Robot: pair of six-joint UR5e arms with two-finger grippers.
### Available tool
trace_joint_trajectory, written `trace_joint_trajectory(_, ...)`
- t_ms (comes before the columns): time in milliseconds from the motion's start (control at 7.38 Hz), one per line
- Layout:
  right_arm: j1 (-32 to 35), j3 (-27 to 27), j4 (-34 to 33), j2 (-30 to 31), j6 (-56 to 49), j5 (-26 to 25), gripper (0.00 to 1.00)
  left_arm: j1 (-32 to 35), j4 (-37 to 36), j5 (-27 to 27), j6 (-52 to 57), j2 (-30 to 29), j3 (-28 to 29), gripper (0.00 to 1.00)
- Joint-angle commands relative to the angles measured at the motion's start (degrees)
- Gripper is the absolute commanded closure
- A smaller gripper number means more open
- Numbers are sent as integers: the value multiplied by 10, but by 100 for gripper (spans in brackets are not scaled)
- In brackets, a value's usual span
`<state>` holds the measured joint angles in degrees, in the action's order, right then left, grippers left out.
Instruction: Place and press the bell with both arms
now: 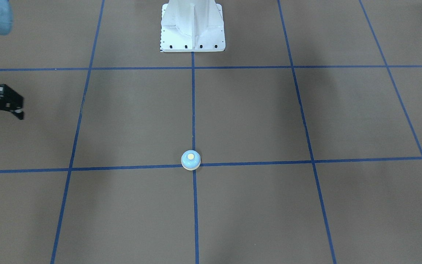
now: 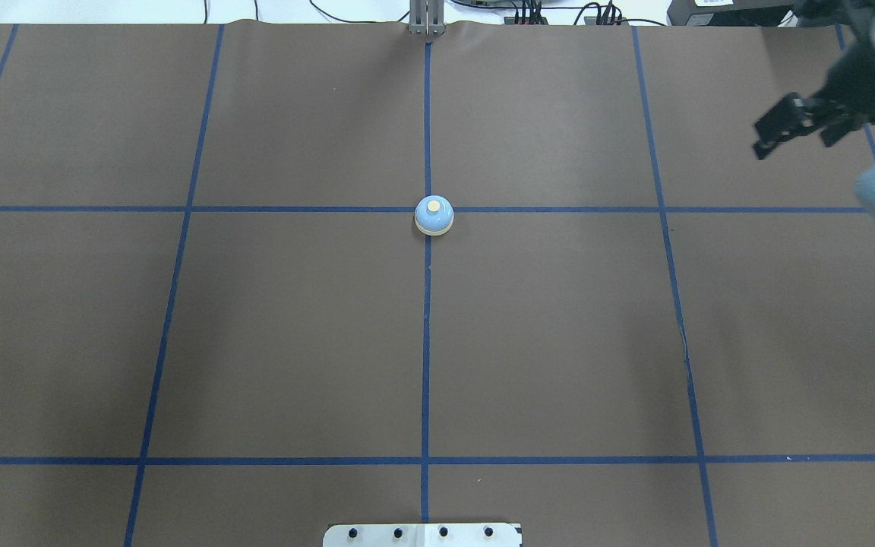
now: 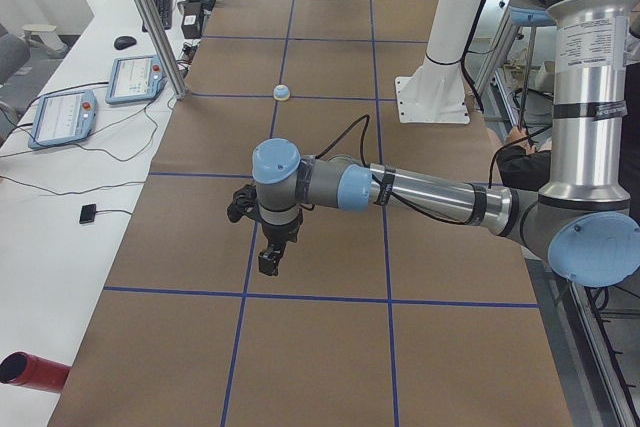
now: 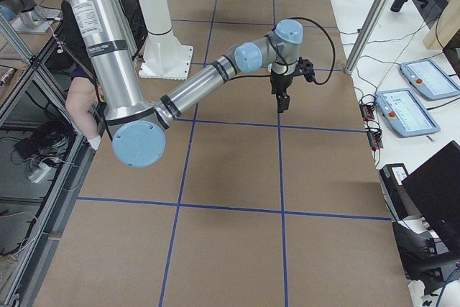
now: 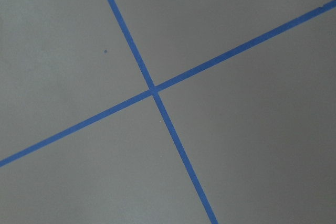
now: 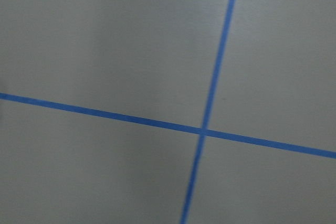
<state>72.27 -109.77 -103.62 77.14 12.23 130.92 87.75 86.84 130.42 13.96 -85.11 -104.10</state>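
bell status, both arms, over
Right gripper open, empty, out wide. Left gripper far off, open, empty. Bell upright where blue tape lines cross, untouched. Nothing seen blocking.

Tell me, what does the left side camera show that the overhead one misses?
Only the left side view shows the left arm stretched over the table, its left gripper pointing down, and two touchscreen pads on the white bench. Only the overhead view makes out the cream button atop the bell. Both show that bell on a blue tape crossing on the brown table.
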Motion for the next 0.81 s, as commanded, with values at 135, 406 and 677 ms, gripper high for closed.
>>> trace_joint_trajectory(135,130,17,2,130,-149,21,0,21,3,19,0,15,5,0)
trace_joint_trajectory(406,158,44,3,150,-147,21,0,21,9,19,1,23,4,0)
trace_joint_trajectory(677,168,48,43,195,-147,22,0,21,8,18,0,28,7,0)
